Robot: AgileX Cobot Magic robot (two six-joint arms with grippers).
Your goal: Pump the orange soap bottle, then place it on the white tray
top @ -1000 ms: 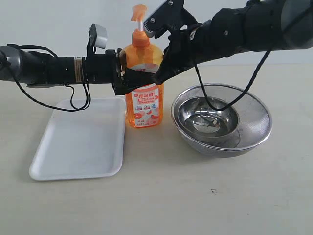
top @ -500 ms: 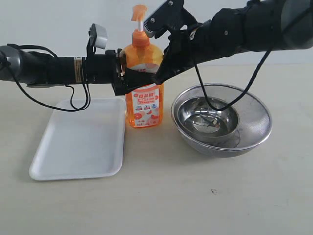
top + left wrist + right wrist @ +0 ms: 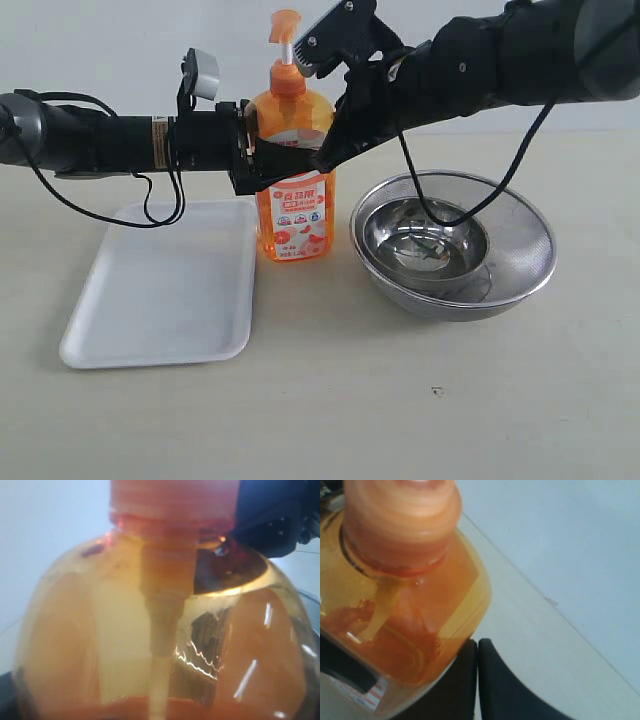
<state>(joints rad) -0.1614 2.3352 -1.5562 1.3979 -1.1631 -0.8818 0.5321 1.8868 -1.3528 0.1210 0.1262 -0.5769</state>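
Note:
The orange soap bottle (image 3: 295, 215) stands upright on the table, between the white tray (image 3: 160, 290) and the steel bowls. Its orange pump head (image 3: 285, 25) is raised on the white stem. My left gripper (image 3: 275, 160) reaches in from the left and is shut on the bottle's body across the upper part of the label. The bottle (image 3: 150, 630) fills the left wrist view and hides the fingers there. My right gripper (image 3: 325, 158) is shut and empty, its tips (image 3: 478, 645) resting by the bottle's shoulder (image 3: 395, 620), below the pump.
Two nested round steel bowls (image 3: 450, 245) sit right of the bottle, under the right arm, with a black cable hanging into them. The tray lies flat to the bottle's left with nothing on it.

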